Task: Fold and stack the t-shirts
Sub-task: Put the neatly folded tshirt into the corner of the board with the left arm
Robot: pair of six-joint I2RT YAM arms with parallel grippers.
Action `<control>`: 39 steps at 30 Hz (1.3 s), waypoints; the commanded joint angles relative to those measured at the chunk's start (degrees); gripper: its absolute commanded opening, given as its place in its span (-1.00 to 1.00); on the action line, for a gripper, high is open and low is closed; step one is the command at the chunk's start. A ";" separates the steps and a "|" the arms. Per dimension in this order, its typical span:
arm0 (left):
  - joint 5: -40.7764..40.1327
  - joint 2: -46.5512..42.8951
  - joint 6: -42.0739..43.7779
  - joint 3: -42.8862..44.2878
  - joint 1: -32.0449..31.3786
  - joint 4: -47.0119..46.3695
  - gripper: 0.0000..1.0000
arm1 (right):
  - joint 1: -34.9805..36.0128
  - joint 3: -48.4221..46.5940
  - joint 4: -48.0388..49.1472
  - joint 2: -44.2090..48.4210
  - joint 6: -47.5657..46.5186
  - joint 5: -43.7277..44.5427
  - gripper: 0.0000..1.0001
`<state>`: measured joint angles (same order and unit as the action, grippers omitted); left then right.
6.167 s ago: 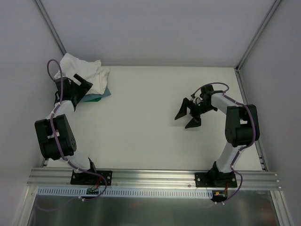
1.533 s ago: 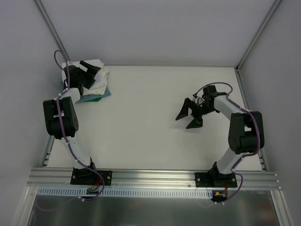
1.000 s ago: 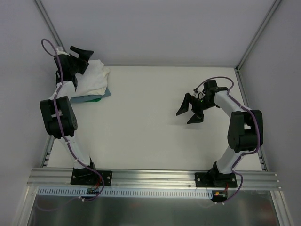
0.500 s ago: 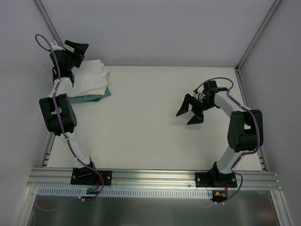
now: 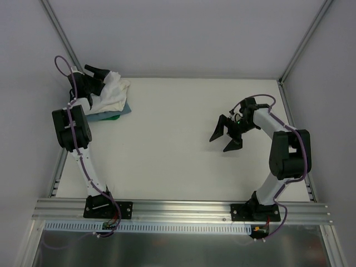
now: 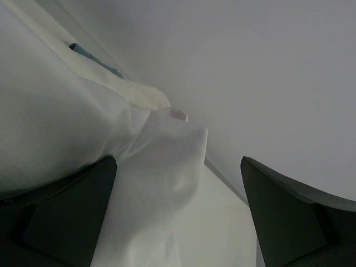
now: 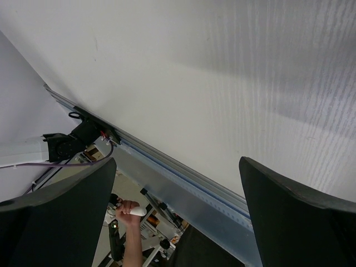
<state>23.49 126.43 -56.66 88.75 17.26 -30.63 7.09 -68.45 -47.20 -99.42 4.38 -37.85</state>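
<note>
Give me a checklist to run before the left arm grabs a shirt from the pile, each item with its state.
1. Left gripper open: ok, jaws wide.
2. Cloth between its jaws: ok, a fold of the t-shirts sits between them in the wrist view.
3. Only one shirt in that fold: cannot tell, the pile is crumpled.
4. Teal-blue flat item out of the grasp: ok, it lies under the pile's near edge.
5. Right gripper open and empty: ok, over the table, apart from the pile.

Overhead, close left wrist share t-shirts (image 5: pixel 115 94); right faces table (image 7: pixel 222 83)
</note>
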 commanded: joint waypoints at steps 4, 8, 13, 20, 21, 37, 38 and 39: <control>-0.72 3.12 0.41 3.27 2.43 3.65 0.97 | -0.32 -2.13 -3.42 2.56 -1.13 0.75 0.99; 2.26 1.11 1.55 6.08 2.61 1.72 0.97 | -0.32 -2.31 -4.13 3.44 -2.01 0.67 0.99; 8.49 -10.72 4.01 5.04 2.08 -0.30 0.97 | -0.15 -1.78 -1.67 4.76 -0.87 -0.65 0.99; 11.41 -34.21 14.54 -3.58 -1.16 13.33 0.97 | 2.13 -3.01 1.23 9.49 -0.86 -1.10 0.99; 10.80 -36.93 17.52 -4.11 -2.13 18.10 0.97 | 2.48 -3.71 1.23 10.55 -1.04 0.13 0.99; -11.89 -84.41 49.72 -23.62 -10.22 65.52 0.98 | 11.10 -7.94 2.53 32.32 -3.94 21.84 0.99; -11.45 -84.77 49.81 -23.80 -10.22 65.70 0.97 | 11.19 -7.93 3.51 32.36 -3.94 22.55 0.99; -10.84 -85.38 49.81 -24.23 -10.22 65.70 0.97 | 11.19 -7.93 4.21 35.05 -3.94 23.42 0.99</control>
<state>13.85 42.24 -10.90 65.17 6.83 30.81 17.82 -74.15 -46.78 -71.29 1.39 -19.44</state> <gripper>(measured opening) 0.986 0.993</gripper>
